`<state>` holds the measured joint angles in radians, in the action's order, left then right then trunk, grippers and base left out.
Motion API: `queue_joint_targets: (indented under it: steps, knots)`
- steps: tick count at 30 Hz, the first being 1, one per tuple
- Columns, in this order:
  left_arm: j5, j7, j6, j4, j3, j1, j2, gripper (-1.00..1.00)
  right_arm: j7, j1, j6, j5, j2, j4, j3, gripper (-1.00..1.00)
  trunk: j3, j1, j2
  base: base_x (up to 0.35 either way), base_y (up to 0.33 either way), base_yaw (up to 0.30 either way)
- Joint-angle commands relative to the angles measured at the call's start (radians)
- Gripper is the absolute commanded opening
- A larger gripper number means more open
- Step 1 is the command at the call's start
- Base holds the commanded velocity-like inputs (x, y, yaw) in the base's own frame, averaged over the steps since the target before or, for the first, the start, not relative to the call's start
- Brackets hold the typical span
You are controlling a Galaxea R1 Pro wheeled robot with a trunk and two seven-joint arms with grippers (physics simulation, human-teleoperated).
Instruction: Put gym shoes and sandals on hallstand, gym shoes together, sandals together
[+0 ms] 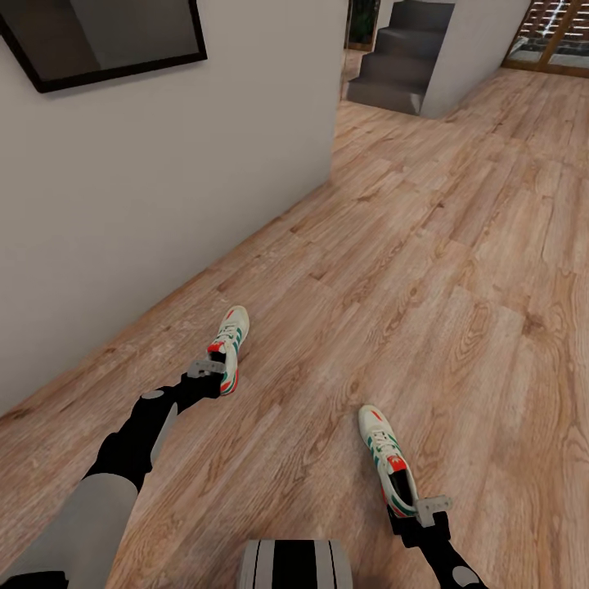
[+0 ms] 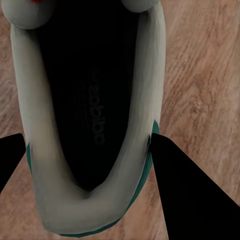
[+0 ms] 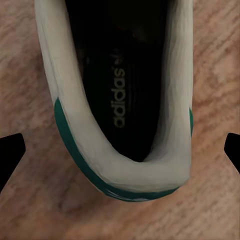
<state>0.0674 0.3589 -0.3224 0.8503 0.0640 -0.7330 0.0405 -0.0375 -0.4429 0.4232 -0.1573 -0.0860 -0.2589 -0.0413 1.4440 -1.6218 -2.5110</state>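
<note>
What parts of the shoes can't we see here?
- Left gym shoe: in the head view its heel sits behind the left gripper.
- Right gym shoe: heel end is covered by the right gripper.
- Both wrist views: toes and laces are cut off by the picture edge.

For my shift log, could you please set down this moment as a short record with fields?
place: corridor floor beside a grey wall
left gym shoe: on the floor near the wall
right gym shoe: on the floor, apart from the other
left hand: closed on the left shoe's heel
right hand: open, over the right shoe's heel
background: stairs
</note>
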Motion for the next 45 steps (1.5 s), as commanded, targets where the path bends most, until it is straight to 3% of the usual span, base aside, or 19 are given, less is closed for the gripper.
queue_joint_targets:
  steps: [1, 14, 15, 45]
  knots:
    - [0.008, 0.008, -0.004, 0.001, 0.004, 0.0, -0.001, -1.0, -0.004, 0.0, 0.003, -0.005, 0.0, 0.0, -0.005, 1.0, 0.001, 0.0, 0.0, 0.007, 0.0, 0.0]
    - [0.008, 0.009, -0.004, 0.001, 0.004, 0.0, -0.001, -1.0, -0.005, 0.0, 0.003, -0.005, 0.0, 0.001, -0.005, 1.0, 0.001, 0.0, 0.0, 0.019, 0.0, 0.0]
    - [0.008, 0.009, -0.004, 0.001, 0.004, 0.0, -0.001, -1.0, -0.005, 0.0, 0.003, -0.006, 0.0, 0.001, -0.005, -1.0, 0.001, 0.0, 0.0, 0.015, 0.0, 0.0]
    - [0.009, 0.014, -0.001, 0.001, 0.008, 0.024, 0.003, -1.0, -0.008, 0.0, 0.002, -0.007, 0.0, 0.002, -0.002, -1.0, -0.003, 0.001, 0.0, 0.001, 0.0, 0.0]
